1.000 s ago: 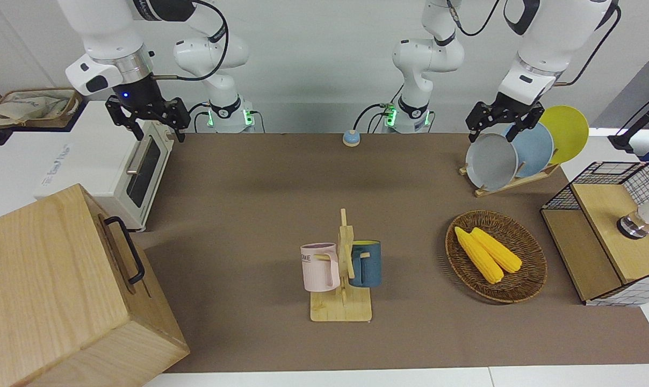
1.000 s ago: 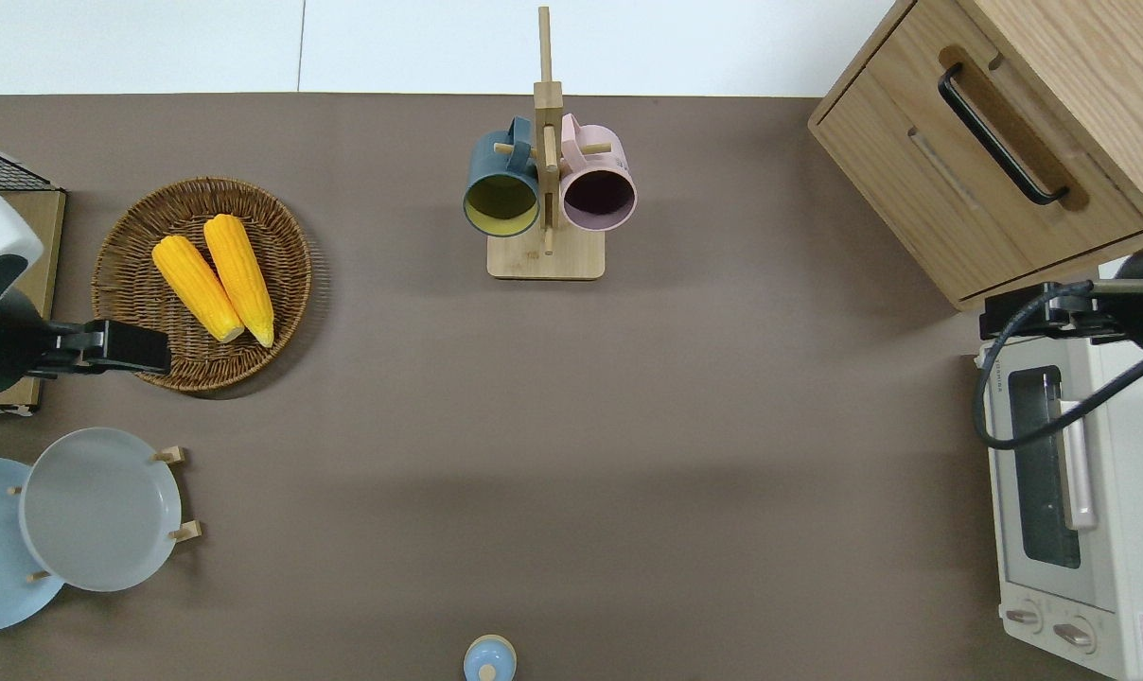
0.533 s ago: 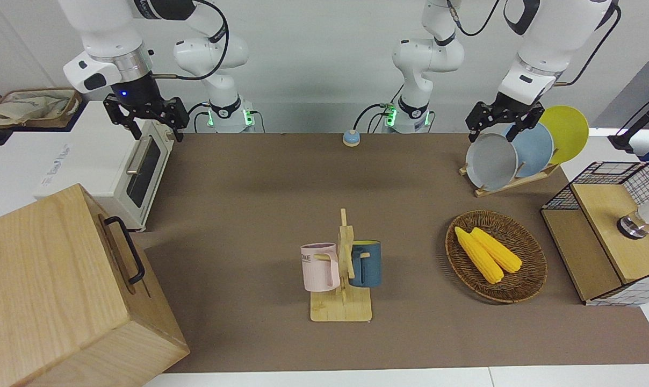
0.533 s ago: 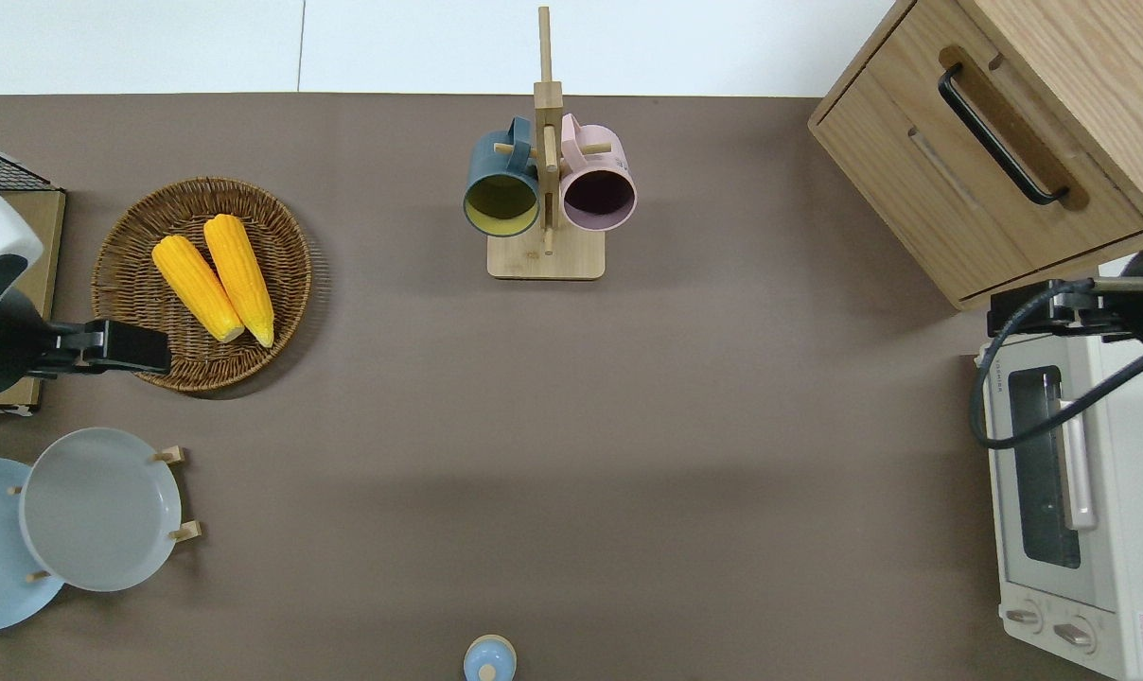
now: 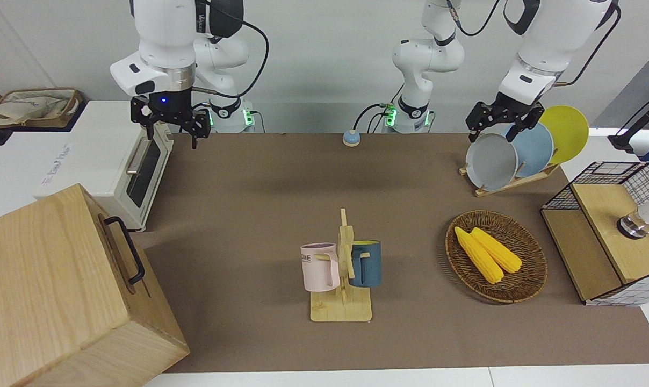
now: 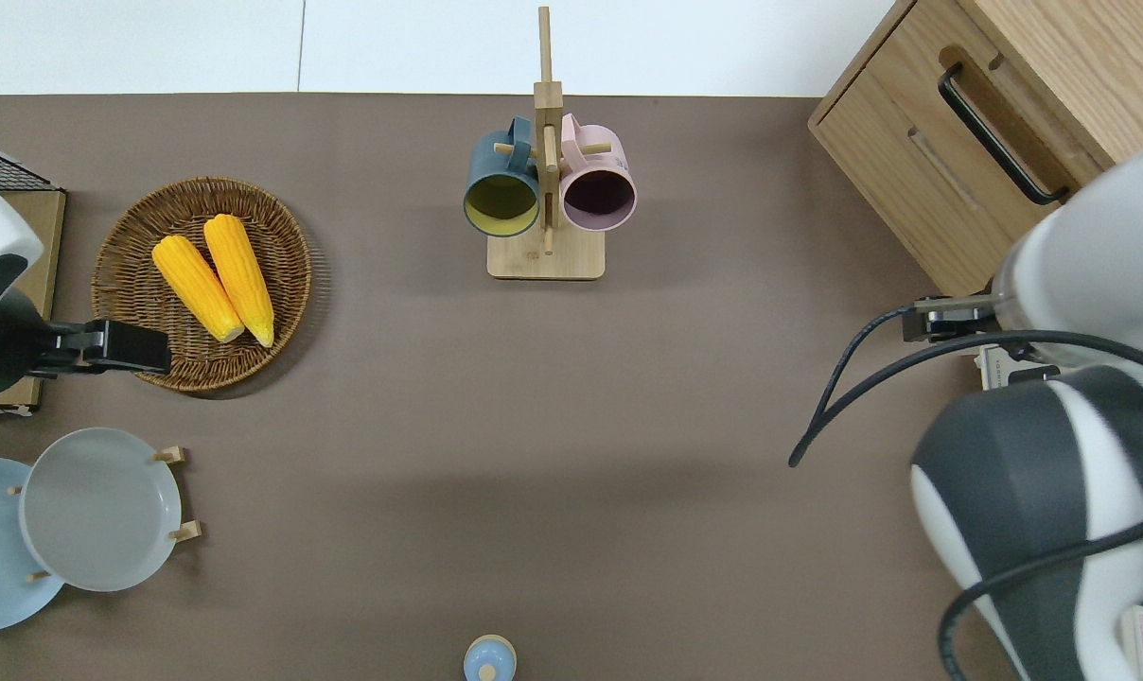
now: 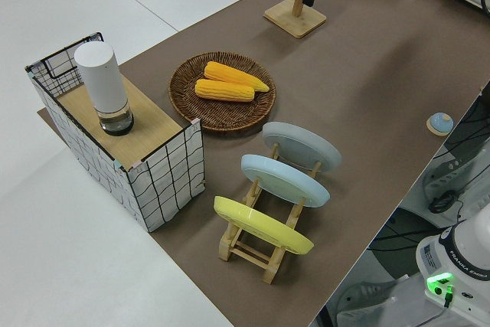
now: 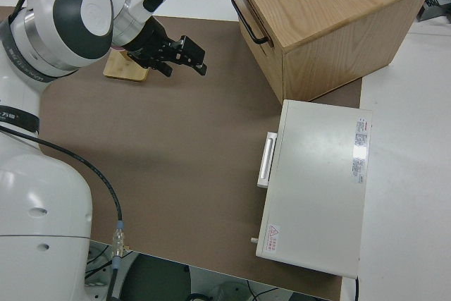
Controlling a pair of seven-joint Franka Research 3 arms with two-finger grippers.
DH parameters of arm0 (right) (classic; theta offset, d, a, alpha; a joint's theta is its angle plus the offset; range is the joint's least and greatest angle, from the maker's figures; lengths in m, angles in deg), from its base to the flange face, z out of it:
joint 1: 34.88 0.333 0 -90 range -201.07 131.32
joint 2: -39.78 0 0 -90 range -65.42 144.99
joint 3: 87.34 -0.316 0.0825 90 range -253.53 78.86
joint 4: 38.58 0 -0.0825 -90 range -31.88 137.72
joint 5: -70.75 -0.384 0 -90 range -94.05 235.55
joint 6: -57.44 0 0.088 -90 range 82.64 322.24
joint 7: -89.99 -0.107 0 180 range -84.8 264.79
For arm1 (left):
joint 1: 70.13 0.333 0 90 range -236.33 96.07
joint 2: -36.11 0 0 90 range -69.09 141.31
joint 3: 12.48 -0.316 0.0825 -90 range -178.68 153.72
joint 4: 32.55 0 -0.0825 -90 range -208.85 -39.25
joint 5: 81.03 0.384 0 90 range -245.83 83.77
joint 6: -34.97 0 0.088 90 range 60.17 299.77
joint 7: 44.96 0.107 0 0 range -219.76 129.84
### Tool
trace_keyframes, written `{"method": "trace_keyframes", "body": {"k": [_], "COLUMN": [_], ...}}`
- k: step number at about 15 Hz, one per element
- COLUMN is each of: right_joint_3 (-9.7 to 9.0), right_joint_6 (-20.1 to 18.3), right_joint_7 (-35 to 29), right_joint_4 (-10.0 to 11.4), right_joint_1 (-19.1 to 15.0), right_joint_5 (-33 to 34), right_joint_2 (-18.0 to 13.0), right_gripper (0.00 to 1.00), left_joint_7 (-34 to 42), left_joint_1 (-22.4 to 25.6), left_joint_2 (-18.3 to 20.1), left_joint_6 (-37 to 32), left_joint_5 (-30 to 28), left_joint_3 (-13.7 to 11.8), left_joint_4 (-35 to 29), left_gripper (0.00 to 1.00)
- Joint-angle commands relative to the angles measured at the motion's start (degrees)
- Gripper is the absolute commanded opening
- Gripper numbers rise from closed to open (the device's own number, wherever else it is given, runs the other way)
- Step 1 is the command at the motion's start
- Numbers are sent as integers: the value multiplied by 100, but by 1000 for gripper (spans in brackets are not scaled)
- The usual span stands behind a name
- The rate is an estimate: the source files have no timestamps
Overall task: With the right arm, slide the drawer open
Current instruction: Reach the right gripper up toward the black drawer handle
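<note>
The drawer (image 6: 983, 161) is the front of the big light-wood box (image 5: 45, 279) at the right arm's end of the table, and it is shut. Its black bar handle (image 5: 127, 249) also shows in the overhead view (image 6: 997, 132) and the right side view (image 8: 248, 15). My right gripper (image 5: 172, 130) hangs open and empty in the air over the brown mat beside the toaster oven, well apart from the handle. It also shows in the right side view (image 8: 184, 56); in the overhead view the arm hides only part of it. My left arm is parked, its gripper (image 5: 497, 128) open.
A white toaster oven (image 5: 136, 166) stands beside the wood box, nearer to the robots. A mug rack (image 5: 341, 274) with two mugs stands mid-table. A basket of corn (image 5: 531, 269), a plate rack (image 5: 518, 150) and a mesh box (image 5: 609, 231) are at the left arm's end.
My right arm has swung away from over the toaster oven toward the table's middle, and its gripper has turned. The left arm and the drawer have not moved.
</note>
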Motion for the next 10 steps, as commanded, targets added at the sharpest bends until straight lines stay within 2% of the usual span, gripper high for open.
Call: {"method": "trace_keyframes", "body": {"k": [1, 3, 5, 8, 9, 10], "right_joint_3": [-412, -528, -563, -642, -730, -731], "right_joint_6": [-29, -20, -29, -38, -55, -73], "right_joint_7": [-437, -596, -597, -641, -658, -658], "right_joint_4": [296, 393, 445, 691, 701, 701], "right_joint_1": [-5, -5, 4, 144, 153, 153], "right_joint_5": [1143, 1481, 1823, 2570, 2685, 2756], "right_joint_2": [153, 224, 285, 443, 496, 523], "right_gripper": [985, 985, 985, 985, 985, 985], "left_joint_7": [8, 8, 8, 8, 8, 8], "left_joint_1": [-21, -21, -21, -21, -21, -21], "left_joint_2": [48, 48, 48, 48, 48, 48], "left_joint_6": [-82, -82, -82, -82, -82, -82], "left_joint_5": [73, 73, 73, 73, 73, 73], "left_joint_3": [-21, -21, -21, -21, -12, -21], "left_joint_4": [12, 12, 12, 12, 12, 12], "left_gripper": [995, 998, 998, 998, 995, 995]}}
